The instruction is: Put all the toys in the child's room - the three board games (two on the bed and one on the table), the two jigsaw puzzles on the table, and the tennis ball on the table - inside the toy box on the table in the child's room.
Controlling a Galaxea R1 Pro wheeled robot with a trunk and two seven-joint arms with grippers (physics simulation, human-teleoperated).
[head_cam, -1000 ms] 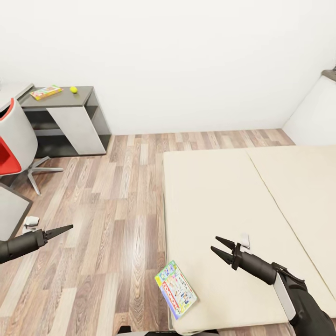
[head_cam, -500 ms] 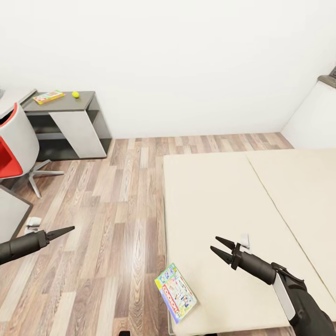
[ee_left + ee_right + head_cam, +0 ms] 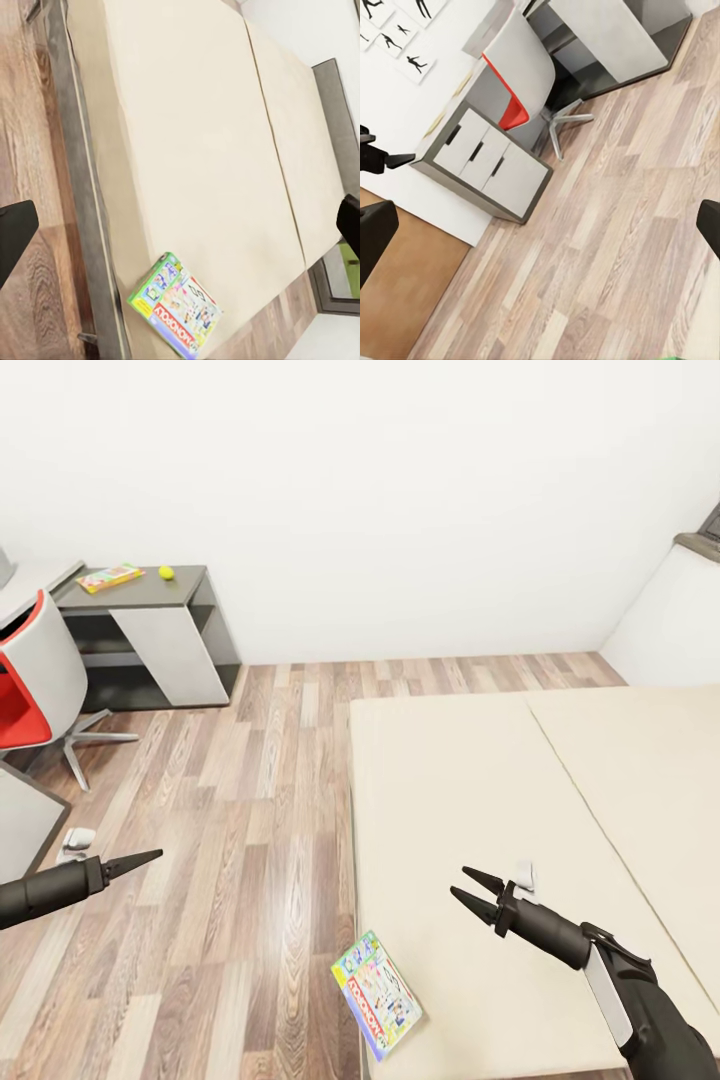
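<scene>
A board game (image 3: 376, 994) is seen flat on the bed (image 3: 520, 800), at its near corner beside the floor. The right gripper (image 3: 472, 891) is held above the bed, fingers parted and empty. Off the bed, the left gripper (image 3: 145, 857) is open.

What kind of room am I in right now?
Most likely a child's bedroom: a bare bed with a Monopoly board game at its corner, a desk holding a tennis ball, and a red chair.
</scene>
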